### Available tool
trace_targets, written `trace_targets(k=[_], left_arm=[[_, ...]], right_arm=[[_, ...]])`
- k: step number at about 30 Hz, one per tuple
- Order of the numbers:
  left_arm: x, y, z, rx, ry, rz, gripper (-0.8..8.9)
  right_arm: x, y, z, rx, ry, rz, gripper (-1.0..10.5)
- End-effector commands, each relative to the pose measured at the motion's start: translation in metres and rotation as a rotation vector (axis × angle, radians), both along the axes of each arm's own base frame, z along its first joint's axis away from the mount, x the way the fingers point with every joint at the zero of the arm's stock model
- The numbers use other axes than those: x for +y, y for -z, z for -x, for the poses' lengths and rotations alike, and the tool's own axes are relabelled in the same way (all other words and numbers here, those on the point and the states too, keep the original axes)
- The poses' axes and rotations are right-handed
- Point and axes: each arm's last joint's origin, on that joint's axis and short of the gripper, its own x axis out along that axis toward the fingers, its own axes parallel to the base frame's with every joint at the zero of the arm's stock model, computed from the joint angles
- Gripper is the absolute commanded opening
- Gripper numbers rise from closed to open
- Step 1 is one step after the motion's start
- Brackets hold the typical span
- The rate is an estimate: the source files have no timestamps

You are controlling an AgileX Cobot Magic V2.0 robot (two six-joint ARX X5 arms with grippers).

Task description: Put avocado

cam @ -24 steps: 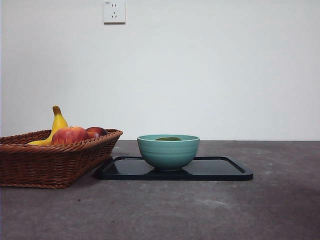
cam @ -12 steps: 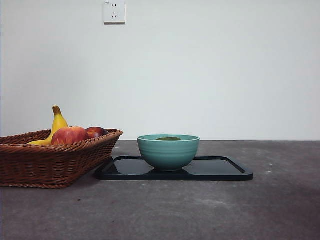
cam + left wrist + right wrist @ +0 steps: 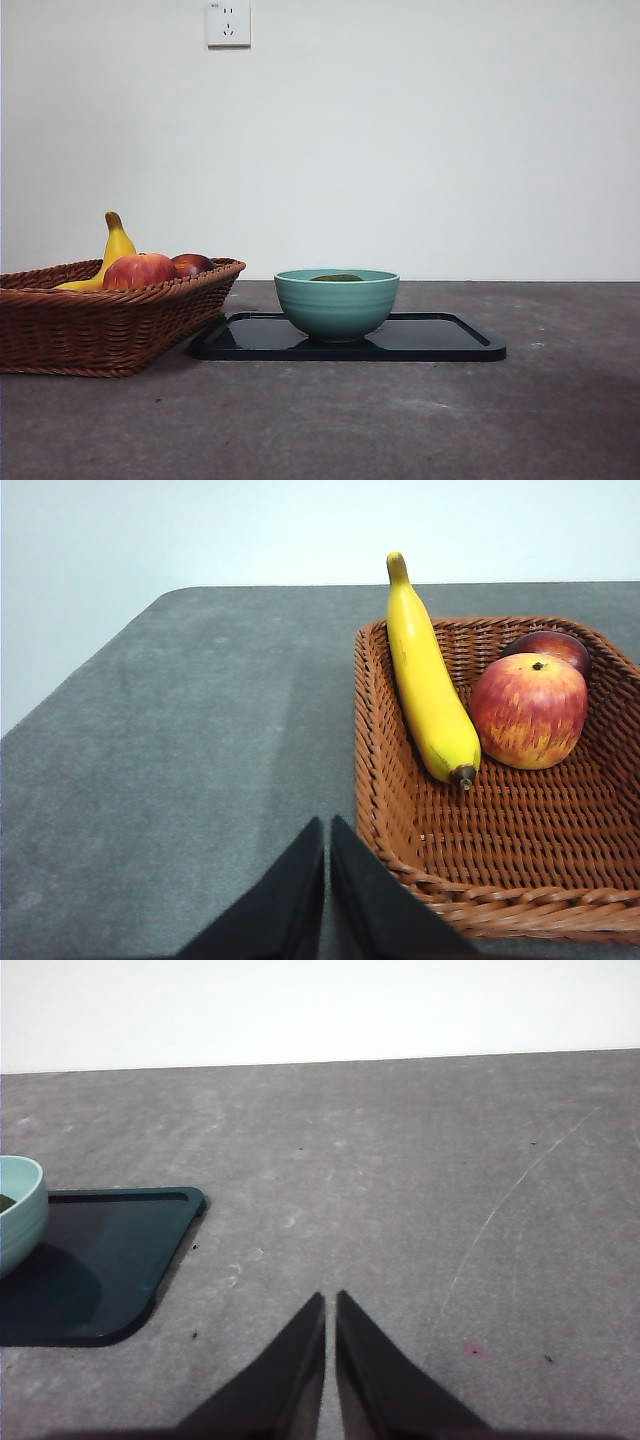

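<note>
Green avocado (image 3: 337, 277) sits inside teal bowl (image 3: 336, 305) on black tray (image 3: 440, 340) | left gripper (image 3: 327, 830) and right gripper (image 3: 330, 1305) pinched closed, holding nothing | basket (image 3: 100, 325) at 9 o'clock from bowl | risk: bumping bowl could tip fruit out

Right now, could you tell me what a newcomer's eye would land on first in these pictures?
Probably the teal bowl standing on the black tray at the table's middle, a dark green avocado just showing above its rim. Next, the wicker basket beside the tray, holding a yellow banana and a red apple.
</note>
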Motion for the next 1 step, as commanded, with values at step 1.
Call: trace_targets(k=[1], left_arm=[[0.0002, 0.0075, -0.0008, 0.025, -0.002, 0.007, 0.09]], right_arm=[[0.0, 0.0011, -0.0002, -0.002, 0.002, -0.011, 0.1]])
